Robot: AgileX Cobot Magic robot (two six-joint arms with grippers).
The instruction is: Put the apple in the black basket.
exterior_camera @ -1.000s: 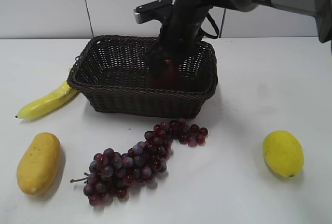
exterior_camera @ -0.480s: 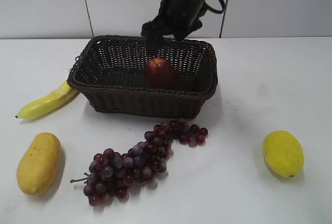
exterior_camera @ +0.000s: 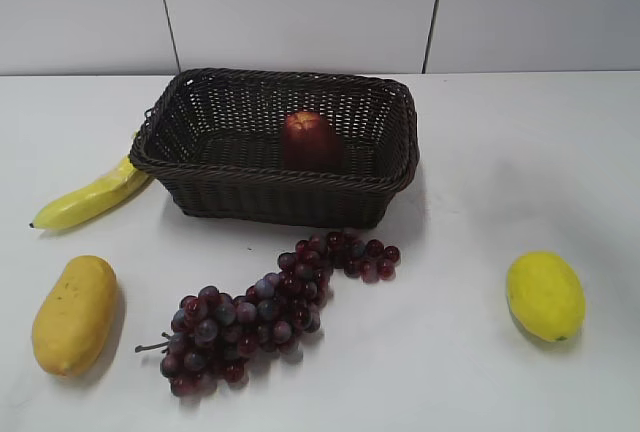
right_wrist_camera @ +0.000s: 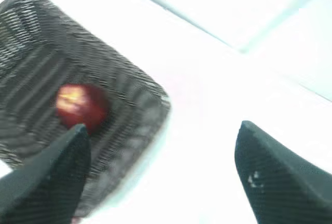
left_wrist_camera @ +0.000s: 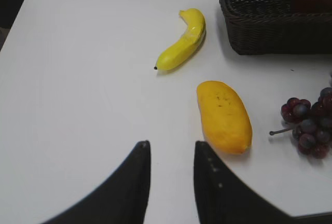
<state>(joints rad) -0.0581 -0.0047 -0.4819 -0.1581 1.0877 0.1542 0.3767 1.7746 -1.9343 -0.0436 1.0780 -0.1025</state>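
White counter (exterior_camera: pixel 480 152) carries the black basket (exterior_camera: pixel 200 192); the apple (exterior_camera: pixel 309 141) sits inside, toward 3 o'clock. Right tool (right_wrist_camera: pixel 161 167) is wide apart and empty, left tool (left_wrist_camera: pixel 171 169) slightly apart. To finish well, I would lift clear of the rim.

Right arm gone from exterior view; a second ago it reached down into black basket (exterior_camera: pixel 275 147) with right hand (right_wrist_camera: pixel 161 175) around apple (exterior_camera: pixel 309 139), half a second ago raised above basket's far rim. Now right hand high over desk's far edge, fingers spread wide, empty. Apple left lying free on basket floor.
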